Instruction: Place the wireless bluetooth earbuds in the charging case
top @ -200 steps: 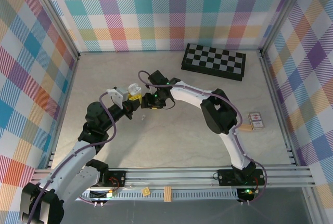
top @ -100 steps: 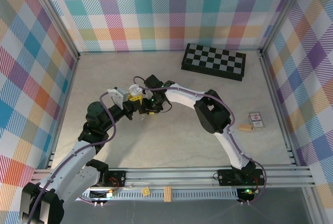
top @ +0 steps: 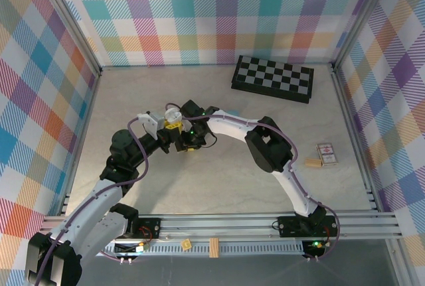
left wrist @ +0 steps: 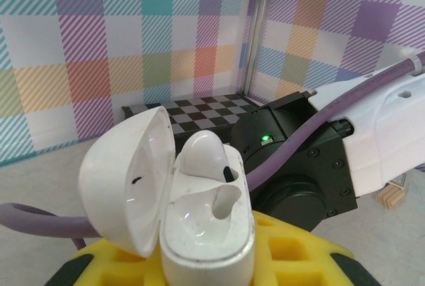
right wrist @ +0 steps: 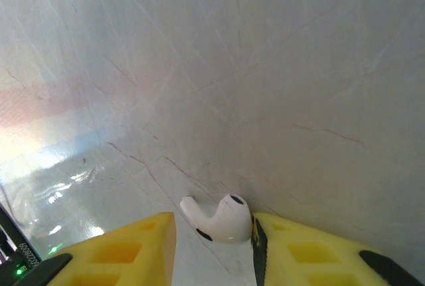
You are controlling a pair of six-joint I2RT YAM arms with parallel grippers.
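My left gripper (left wrist: 206, 267) is shut on the white charging case (left wrist: 207, 233), held upright with its lid (left wrist: 126, 180) swung open to the left. One white earbud (left wrist: 202, 153) sits in the far slot and the near slot is hollow. From above, the case (top: 172, 113) shows at the left gripper (top: 171, 123), left of the table's middle. Close beside it, my right gripper (top: 186, 143) points down at the table. Its yellow fingers (right wrist: 126, 253) straddle a second white earbud (right wrist: 222, 221) lying on the surface. The bud touches the right finger, with a gap to the left one.
A folded chessboard (top: 273, 78) lies at the back right. A small card box (top: 327, 154) and a wooden block (top: 313, 164) sit by the right wall. The right arm's black wrist (left wrist: 299, 166) hangs just behind the case.
The right gripper has moved left and down to the table beside the left gripper, and its jaws have narrowed around the loose earbud. The left arm has stayed put.
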